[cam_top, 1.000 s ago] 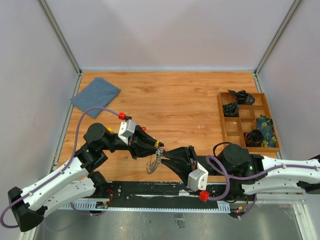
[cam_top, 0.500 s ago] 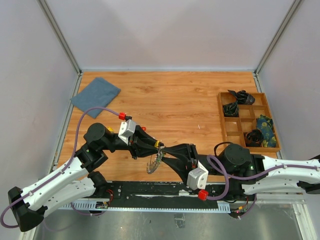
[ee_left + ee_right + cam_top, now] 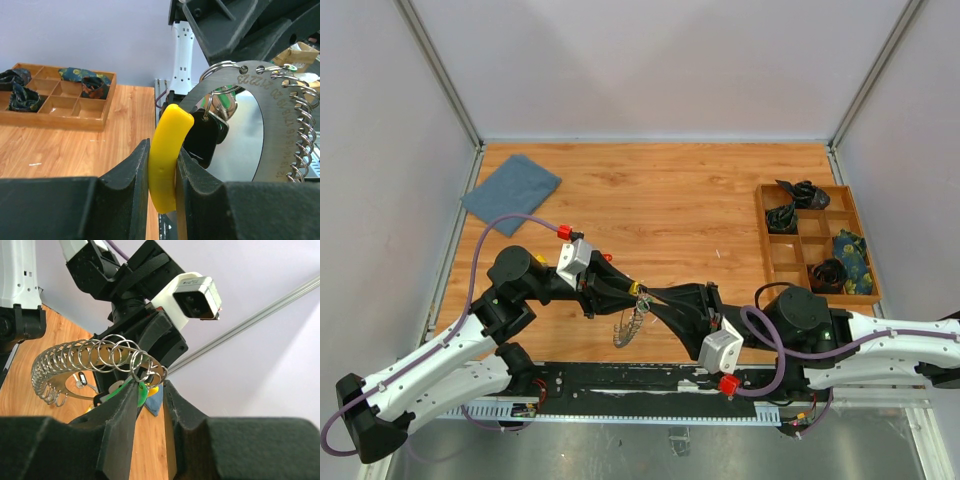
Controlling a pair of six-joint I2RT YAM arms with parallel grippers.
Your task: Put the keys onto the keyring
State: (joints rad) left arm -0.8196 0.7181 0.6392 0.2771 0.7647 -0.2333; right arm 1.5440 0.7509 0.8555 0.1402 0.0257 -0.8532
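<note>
The keyring [image 3: 628, 328] is a curved metal plate [image 3: 250, 100] fringed with small wire rings [image 3: 65, 357], hanging low between both arms above the table's front edge. My left gripper [image 3: 633, 292] [image 3: 162, 165] is shut on the keyring's yellow tag [image 3: 166, 160]. A black key head [image 3: 202, 142] hangs just behind that tag. My right gripper [image 3: 645, 293] [image 3: 151, 385] faces the left one. Its narrow jaws are part open and empty near a small split ring [image 3: 159, 374] at the plate's end, and the green tag [image 3: 141, 392] lies against its left finger. A few loose keys show on the table.
A folded blue cloth [image 3: 510, 193] lies at the back left of the wooden table. A wooden compartment tray [image 3: 817, 243] [image 3: 55, 107] at the right holds crumpled dark cloths and a patterned cloth. White walls with metal rails surround the table.
The right wrist has shifted a little up and to the right, and its fingers now reach closer to the left gripper at the keyring's top. The left arm has not moved.
</note>
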